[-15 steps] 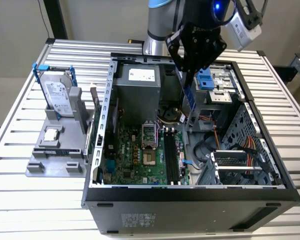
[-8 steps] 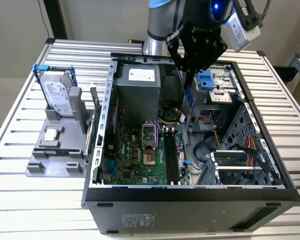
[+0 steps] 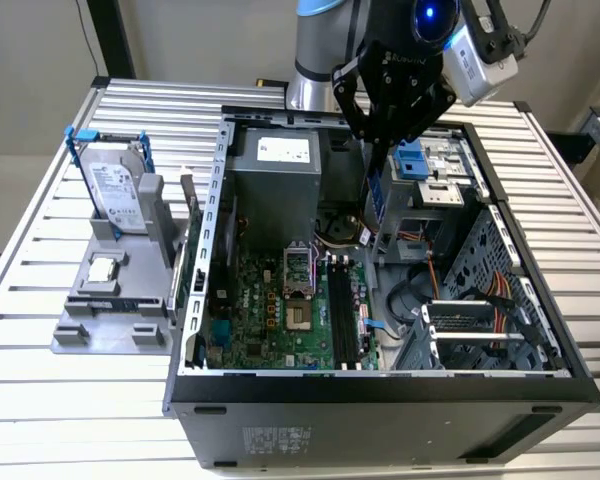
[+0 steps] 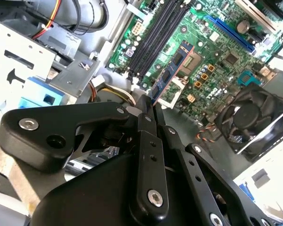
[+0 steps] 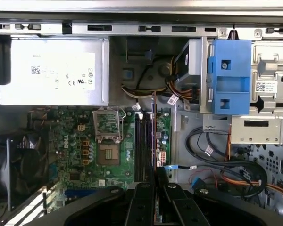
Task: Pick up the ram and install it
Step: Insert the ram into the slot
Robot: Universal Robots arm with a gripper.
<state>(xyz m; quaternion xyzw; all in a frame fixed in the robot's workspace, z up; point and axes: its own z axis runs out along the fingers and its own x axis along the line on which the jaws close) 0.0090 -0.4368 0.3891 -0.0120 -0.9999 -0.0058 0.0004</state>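
Pincer (image 3: 377, 140) is clamped on the ram (image 3: 376, 195), which hangs below it over the open computer case (image 3: 380, 420) and, as far as I can judge, sits clear of the motherboard (image 3: 270, 310). The stick is held near its middle, and its long axis runs level across the fingertips, parallel to the board. In the first wrist view I see it edge-on, a thin line lying along the black memory slots (image 5: 141, 141) and parallel to them. For writing, the power supply (image 5: 52, 70) carries a white label, and the hard drive (image 3: 110, 190) on the counter (image 3: 50, 420) carries a sticker. I leave the print unread.
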